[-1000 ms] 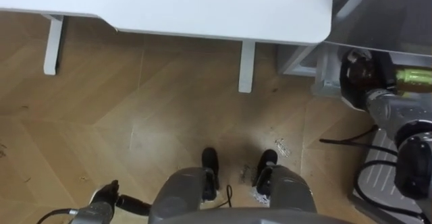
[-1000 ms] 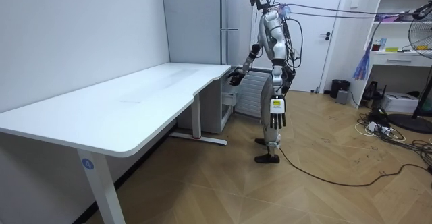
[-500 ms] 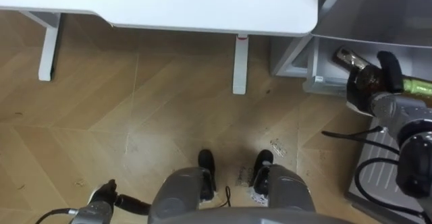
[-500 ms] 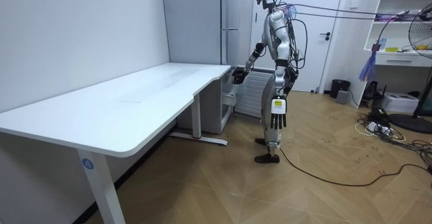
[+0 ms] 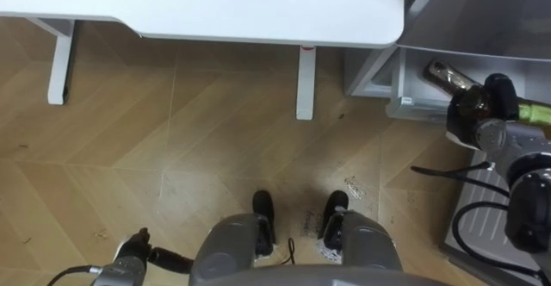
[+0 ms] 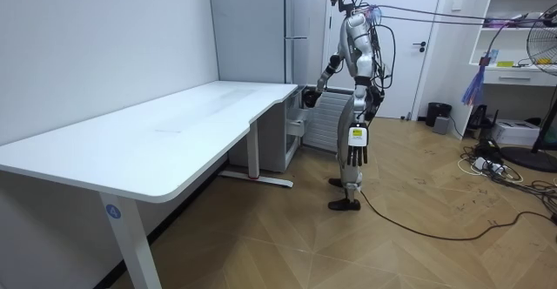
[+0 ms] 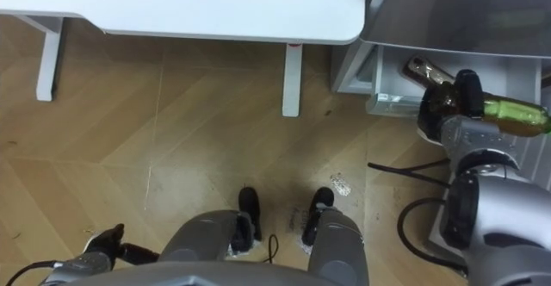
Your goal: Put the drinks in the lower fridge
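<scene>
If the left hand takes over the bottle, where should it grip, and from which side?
Probably the dark shoulder below the neck, from the robot's left. The bottle lies nearly level with the right robot hand curled round its middle, leaving that end bare and pointing left.

a dark brown glass bottle with a gold-toned neck and a green lower part lies nearly level, clasped round its middle by the right hand, neck pointing forward-left, just before the tall grey fridge, low down.
</scene>
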Tool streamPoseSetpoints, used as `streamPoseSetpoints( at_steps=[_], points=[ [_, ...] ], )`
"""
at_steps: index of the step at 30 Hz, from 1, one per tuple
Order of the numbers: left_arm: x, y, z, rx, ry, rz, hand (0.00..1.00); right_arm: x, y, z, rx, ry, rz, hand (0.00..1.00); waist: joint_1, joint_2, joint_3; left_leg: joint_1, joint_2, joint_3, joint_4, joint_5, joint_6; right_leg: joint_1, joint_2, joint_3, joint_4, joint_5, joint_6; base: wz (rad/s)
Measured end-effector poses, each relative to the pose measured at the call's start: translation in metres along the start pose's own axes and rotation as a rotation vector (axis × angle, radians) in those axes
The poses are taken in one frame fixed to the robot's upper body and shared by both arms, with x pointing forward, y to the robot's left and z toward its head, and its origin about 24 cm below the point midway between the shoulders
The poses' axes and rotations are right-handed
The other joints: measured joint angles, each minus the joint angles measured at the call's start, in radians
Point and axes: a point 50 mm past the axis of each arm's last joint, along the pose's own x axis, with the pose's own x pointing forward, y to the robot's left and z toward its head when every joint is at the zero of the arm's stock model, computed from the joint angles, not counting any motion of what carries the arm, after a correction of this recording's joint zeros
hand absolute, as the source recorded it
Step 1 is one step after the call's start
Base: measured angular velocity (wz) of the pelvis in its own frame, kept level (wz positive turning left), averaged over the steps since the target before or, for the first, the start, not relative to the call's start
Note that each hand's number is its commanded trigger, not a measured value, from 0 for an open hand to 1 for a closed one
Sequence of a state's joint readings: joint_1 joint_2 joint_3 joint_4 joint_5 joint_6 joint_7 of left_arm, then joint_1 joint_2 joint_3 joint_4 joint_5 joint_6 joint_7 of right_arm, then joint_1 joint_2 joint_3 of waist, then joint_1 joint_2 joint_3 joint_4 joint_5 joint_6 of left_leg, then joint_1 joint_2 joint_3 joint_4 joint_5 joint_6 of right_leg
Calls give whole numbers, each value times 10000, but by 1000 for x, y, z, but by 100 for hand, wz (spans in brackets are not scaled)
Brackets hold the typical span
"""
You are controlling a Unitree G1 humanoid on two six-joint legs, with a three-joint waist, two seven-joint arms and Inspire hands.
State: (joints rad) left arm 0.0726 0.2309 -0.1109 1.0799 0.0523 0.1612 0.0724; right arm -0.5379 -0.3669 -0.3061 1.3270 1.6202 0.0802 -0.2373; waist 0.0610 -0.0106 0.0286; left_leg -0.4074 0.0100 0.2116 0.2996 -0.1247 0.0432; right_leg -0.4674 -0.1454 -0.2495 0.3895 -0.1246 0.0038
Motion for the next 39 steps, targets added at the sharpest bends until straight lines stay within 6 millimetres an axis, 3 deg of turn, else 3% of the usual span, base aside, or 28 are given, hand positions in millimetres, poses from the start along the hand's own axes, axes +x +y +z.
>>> streamPoseSetpoints(
  at_steps=[30,31,32,33,39],
  points=[
    [0,-3,-1,110,32,-419,0,0,2,1,-123,-158,820,100,227,149,-15,9,92,54,-37,-4,-7,57,93,-6,-135,57,-27,0],
    [0,-4,-1,115,39,-440,0,0,2,1,-123,-155,820,70,228,148,-15,10,92,54,-46,-4,-7,57,93,-8,-137,57,-27,0],
    [0,-4,-1,116,54,-473,0,0,2,1,-125,-155,822,7,229,148,-15,13,92,54,-67,-4,-7,57,93,-12,-145,57,-26,0],
    [0,-4,-2,117,69,-485,0,0,2,1,-126,-155,822,0,229,148,-14,14,92,54,-77,-4,-7,57,93,-14,-155,57,-26,0],
    [0,-4,-2,126,90,-509,0,0,-1,3,-233,-192,945,0,218,137,-9,13,107,55,-163,-1,-10,94,104,-18,-289,70,-9,0]
  ],
)
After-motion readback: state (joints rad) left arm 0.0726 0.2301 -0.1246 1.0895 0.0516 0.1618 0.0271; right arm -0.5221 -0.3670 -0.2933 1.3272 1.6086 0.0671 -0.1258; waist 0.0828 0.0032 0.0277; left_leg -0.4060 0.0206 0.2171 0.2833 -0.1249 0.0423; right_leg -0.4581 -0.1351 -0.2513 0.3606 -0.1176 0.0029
